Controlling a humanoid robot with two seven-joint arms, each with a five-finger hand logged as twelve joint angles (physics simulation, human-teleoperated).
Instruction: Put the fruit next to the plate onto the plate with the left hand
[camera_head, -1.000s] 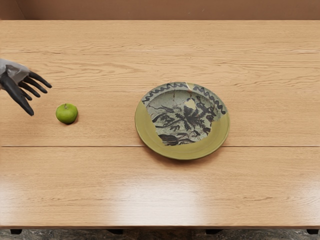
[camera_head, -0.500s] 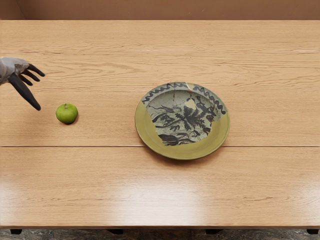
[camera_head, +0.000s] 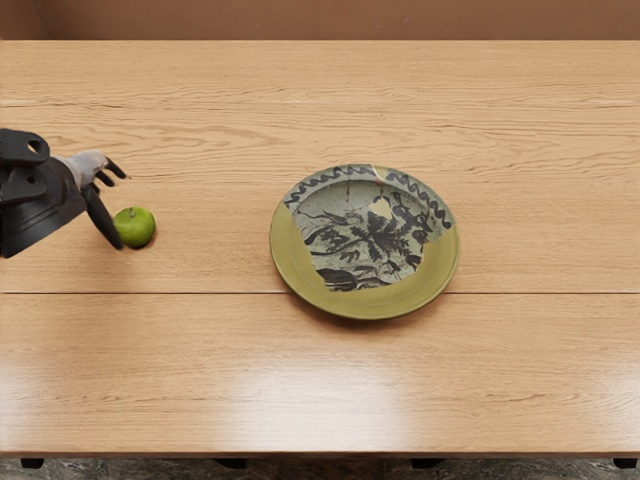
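Observation:
A small green fruit (camera_head: 135, 226) lies on the wooden table, well left of the plate. The plate (camera_head: 364, 240) is olive green with a dark floral pattern and sits near the table's middle; nothing lies on it. My left hand (camera_head: 103, 196) reaches in from the left edge with its dark forearm showing. Its fingers are spread, and the thumb hangs down right beside the fruit's left side; I cannot tell if it touches. The hand holds nothing. My right arm is out of view.
The wooden table (camera_head: 320, 380) spans the whole view, with its front edge along the bottom. A brown wall runs behind its far edge.
My left hand has moved right and down toward the fruit, and more of the forearm has come into view. The fruit and the plate have not moved.

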